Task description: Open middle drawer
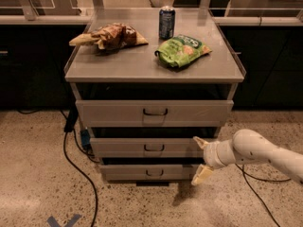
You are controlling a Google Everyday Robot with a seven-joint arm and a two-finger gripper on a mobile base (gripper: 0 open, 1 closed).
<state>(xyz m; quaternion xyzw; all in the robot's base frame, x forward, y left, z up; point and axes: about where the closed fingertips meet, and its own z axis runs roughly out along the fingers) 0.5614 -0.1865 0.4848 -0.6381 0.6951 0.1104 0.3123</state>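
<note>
The cabinet has three light-grey drawers stacked under its top. The middle drawer (154, 147) has a plain flat front and a small dark wire handle (154, 148) at its centre. It sits between the taller top drawer (154, 112) and the bottom drawer (150, 172). All three fronts stand a little proud of the frame. My gripper (200, 158) is at the right end of the middle and bottom drawers, in front of them, on a white arm coming in from the right. Its two pale fingers are spread apart, empty.
On the cabinet top (142, 65) lie a brown chip bag (110, 36), a green chip bag (182, 50) and a blue can (166, 22). Black cables (75, 160) run over the speckled floor at the left. Dark counters stand behind on both sides.
</note>
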